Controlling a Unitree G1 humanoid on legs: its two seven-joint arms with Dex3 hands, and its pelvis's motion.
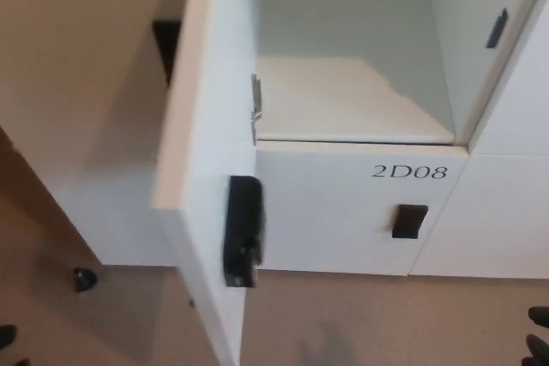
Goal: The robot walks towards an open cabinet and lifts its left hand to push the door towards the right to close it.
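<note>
Cabinet door [206, 169]: white, swung wide open, edge toward camera, black latch [242, 231] on its inner face. Open compartment [352, 109] just right: bare shelf, nothing inside. Below: drawer front labelled 2D08 [409, 171], black handle [409, 220]. Neither robot hand shows; finger state cannot be told.

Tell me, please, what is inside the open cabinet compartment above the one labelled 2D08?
The open compartment looks empty: only its bare pale floor and walls show. The open door hides its left edge, and the top is out of frame, so those parts cannot be checked.
</note>
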